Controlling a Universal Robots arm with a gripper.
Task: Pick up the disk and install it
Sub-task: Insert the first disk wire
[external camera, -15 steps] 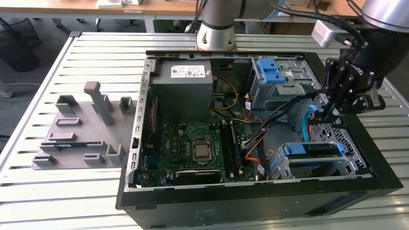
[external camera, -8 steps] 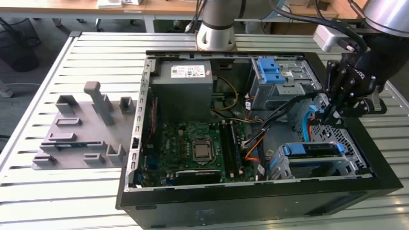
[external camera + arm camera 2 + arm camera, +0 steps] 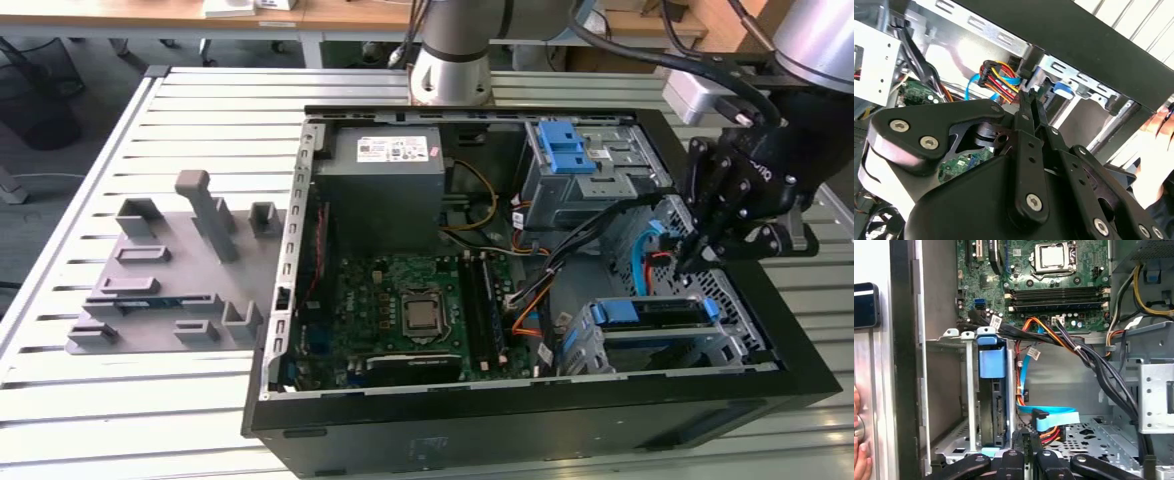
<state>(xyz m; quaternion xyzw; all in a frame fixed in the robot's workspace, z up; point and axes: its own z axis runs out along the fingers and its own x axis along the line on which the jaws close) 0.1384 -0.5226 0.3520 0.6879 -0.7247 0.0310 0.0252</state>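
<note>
**Gripper nearly closed beside seated disk**

Gripper (image 3: pixel 694 262) hangs inside the case (image 3: pixel 534 425), fingers nearly closed, most likely on something thin. Disk (image 3: pixel 650 313) sits in the lower drive cage (image 3: pixel 727 345), just beside the fingertips, toward the case's front edge; long axis runs along that edge. Cables (image 3: pixel 1054 337) cross nearby.

The arm (image 3: pixel 451 50) was a thick silver-grey tube with a darker band round its joint, and black cables looped across from it to the wrist. The gripper (image 3: pixel 699 262) was mostly matt black, with some bare silver metal, built of flat linkage bars pinned together. In the second wrist view those bars (image 3: pixel 1029 165) carried round silver screw heads with hex sockets, and the two slim fingers (image 3: pixel 1030 102) tapered to narrow tips.
</note>
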